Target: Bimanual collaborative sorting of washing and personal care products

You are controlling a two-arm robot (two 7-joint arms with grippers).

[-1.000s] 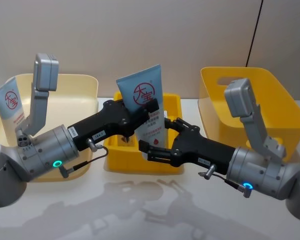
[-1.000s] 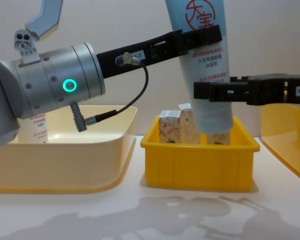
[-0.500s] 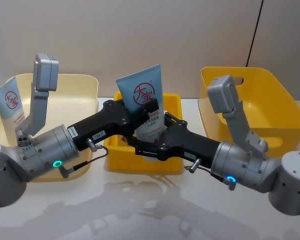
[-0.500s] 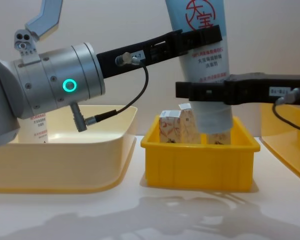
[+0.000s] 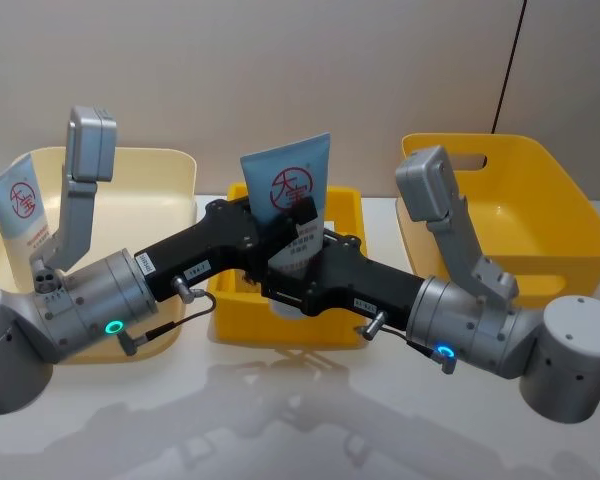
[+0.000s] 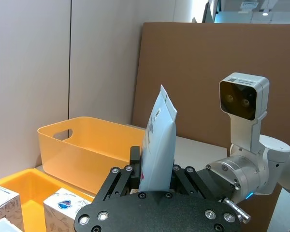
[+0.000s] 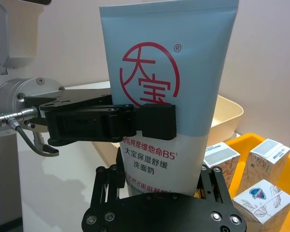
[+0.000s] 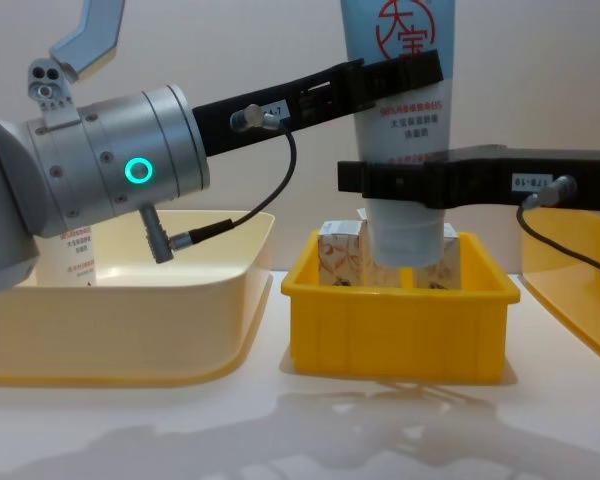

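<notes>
A pale-blue-and-white squeeze tube [image 5: 298,190] with a red circled character stands upright over the small yellow bin [image 5: 346,205]. My left gripper [image 5: 298,215] is shut on the tube's middle [image 8: 398,40], reaching in from the left. Lower down, my right gripper [image 8: 400,180] is closing on the tube's white lower part, one finger on each side [image 7: 164,183]. White cartons with orange swirls [image 8: 340,255] stand in the small bin under the tube. A second tube [image 5: 20,210] leans in the cream tray [image 5: 160,170].
A large yellow bin [image 5: 540,200] stands at the right, behind the right arm. The cream tray [image 8: 130,330] sits left of the small yellow bin [image 8: 390,330]. Bare white tabletop lies in front of the bins.
My right gripper slid left onto the tube's lower part and began closing on it. The tube went from leaning to upright. The left arm held still.
</notes>
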